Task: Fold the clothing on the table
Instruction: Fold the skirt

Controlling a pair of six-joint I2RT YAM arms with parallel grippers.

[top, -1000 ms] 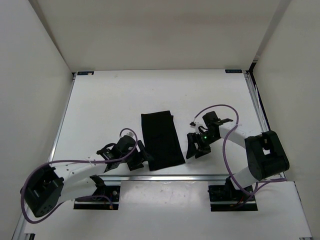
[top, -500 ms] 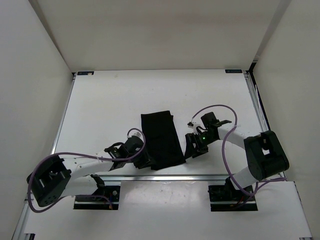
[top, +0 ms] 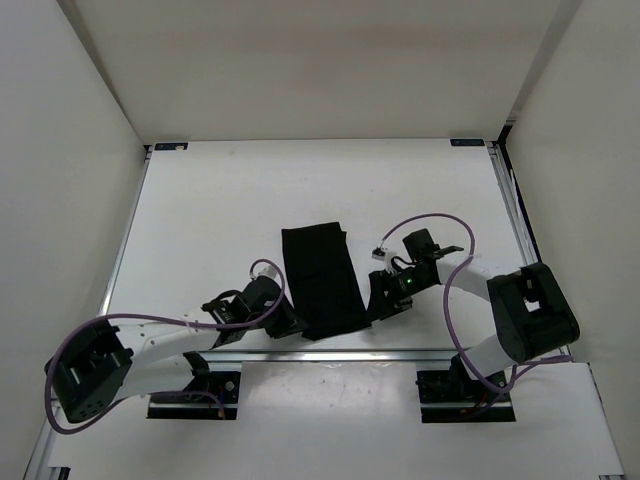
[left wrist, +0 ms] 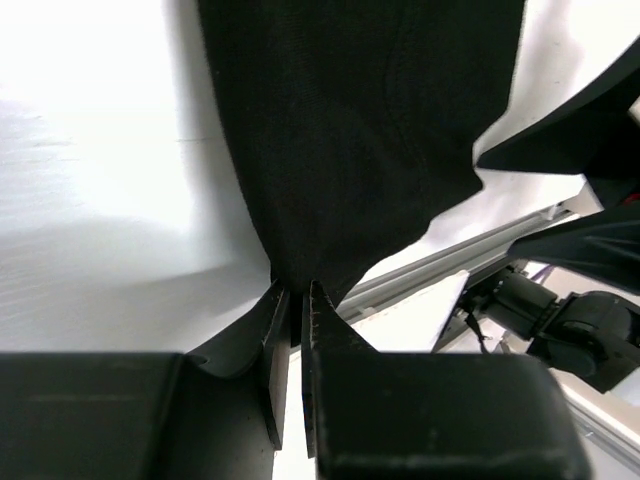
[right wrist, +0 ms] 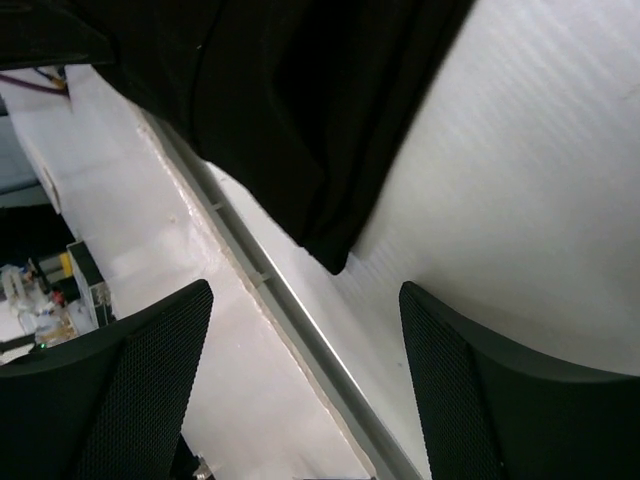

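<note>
The clothing [top: 320, 282] lies near the middle of the white table [top: 220, 200] as a long black strip. Its length runs away from the arms, and its near end reaches almost to the metal rail [top: 400, 352] at the table's front edge. In the top view the left gripper [top: 287, 318] sits low at the strip's near left corner, and the right gripper [top: 380, 300] sits just beside the near right corner. The left wrist camera shows the two fingers [left wrist: 322, 318] drawn almost together, with only a thin slit between them. The pointed near corner of the fabric runs down into that slit, so this gripper is pinched on the clothing. The rest of the cloth spreads flat across the table beyond the tips. The right wrist camera shows the other case: its mesh-textured fingers [right wrist: 140, 380] stand wide apart with nothing between them. The near right corner of the cloth lies on the table ahead of the gap and touches neither finger. The fabric there shows more than one layer, one edge lying over another. The rail runs slantwise beneath that corner, just beside it. A purple cable [top: 150, 322] loops along the left arm.
</note>
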